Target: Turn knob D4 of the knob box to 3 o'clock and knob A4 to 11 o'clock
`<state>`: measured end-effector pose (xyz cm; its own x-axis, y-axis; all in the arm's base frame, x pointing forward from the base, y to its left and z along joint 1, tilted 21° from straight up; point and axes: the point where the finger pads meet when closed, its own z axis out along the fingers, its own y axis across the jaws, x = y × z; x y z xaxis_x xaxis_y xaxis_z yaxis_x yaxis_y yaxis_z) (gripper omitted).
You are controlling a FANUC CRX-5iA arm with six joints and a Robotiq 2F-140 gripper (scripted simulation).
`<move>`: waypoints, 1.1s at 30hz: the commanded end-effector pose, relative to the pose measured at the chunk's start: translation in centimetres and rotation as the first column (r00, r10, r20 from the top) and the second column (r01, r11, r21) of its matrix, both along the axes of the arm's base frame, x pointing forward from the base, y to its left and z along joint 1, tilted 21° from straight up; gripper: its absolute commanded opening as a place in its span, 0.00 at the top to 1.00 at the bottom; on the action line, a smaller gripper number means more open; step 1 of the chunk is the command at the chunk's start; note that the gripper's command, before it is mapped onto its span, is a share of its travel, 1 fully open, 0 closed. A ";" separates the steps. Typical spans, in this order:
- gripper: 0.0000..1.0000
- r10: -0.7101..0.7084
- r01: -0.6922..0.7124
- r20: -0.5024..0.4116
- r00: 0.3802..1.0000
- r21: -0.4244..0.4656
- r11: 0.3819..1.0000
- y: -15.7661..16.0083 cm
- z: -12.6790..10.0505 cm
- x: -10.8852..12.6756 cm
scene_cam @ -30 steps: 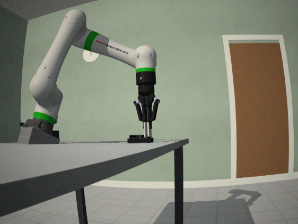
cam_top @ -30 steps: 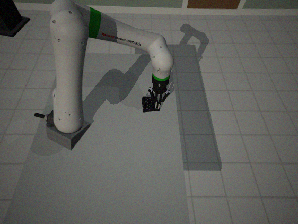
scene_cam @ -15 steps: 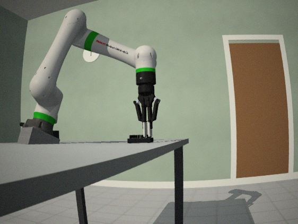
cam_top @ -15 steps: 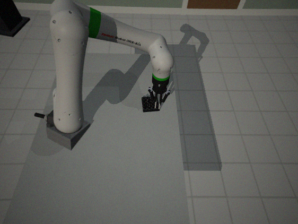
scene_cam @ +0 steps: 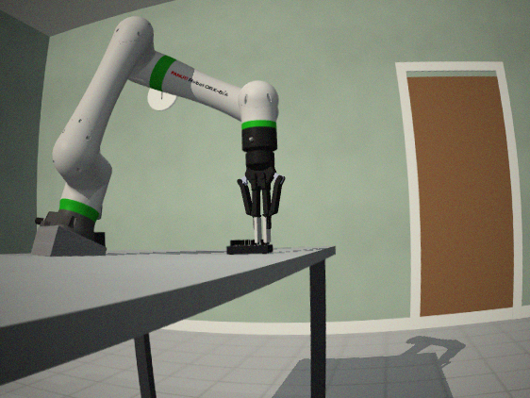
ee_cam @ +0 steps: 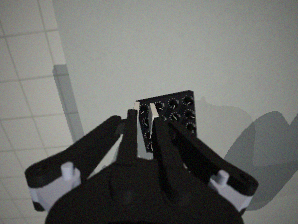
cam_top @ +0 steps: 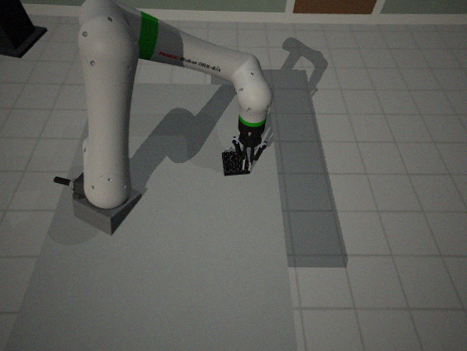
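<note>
Black knob box [cam_top: 229, 165] [scene_cam: 236, 250] [ee_cam: 170, 96] is set on the grey table [cam_top: 187, 270] [scene_cam: 118, 283] [ee_cam: 150, 40], near one of its edges. On its upper face rows of dark knobs [ee_cam: 173, 104] with white marks are seen, but the printed names are too small to be read and part of the box is hidden by the gripper [cam_top: 247, 169] [scene_cam: 262, 242] [ee_cam: 143, 109]. The gripper is pointed down over the box, toward the side nearer that table edge. Its two pale finger pads [cam_top: 243, 165] [scene_cam: 257, 229] are held a narrow gap apart, with their tips at about the level of the knobs; whether a knob is grasped between them cannot be told. Above, the gripper is carried by the white FANUC arm [cam_top: 109, 104] [scene_cam: 106, 94], banded in green and bent high over the table. The arm is mounted on a grey wedge-shaped base [cam_top: 93, 216] [scene_cam: 44, 242], well apart from the box. Farther out, a brown door [cam_top: 334, 6] [scene_cam: 462, 189] is framed in white, and a round white clock [scene_cam: 161, 102] is partly covered by the arm.

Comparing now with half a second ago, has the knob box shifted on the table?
No visible shift: the knob box keeps its place relative to the table's corner in the exterior view.
</note>
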<state>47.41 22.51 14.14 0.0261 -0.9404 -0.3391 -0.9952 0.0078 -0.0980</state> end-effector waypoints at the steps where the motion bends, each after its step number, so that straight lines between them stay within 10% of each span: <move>1: 0.88 0.000 0.000 0.000 1.000 0.000 1.000 0.0 0.0 0.0; 33: 0.88 0.000 0.000 0.000 1.000 0.000 1.000 -1.3 3.6 -0.3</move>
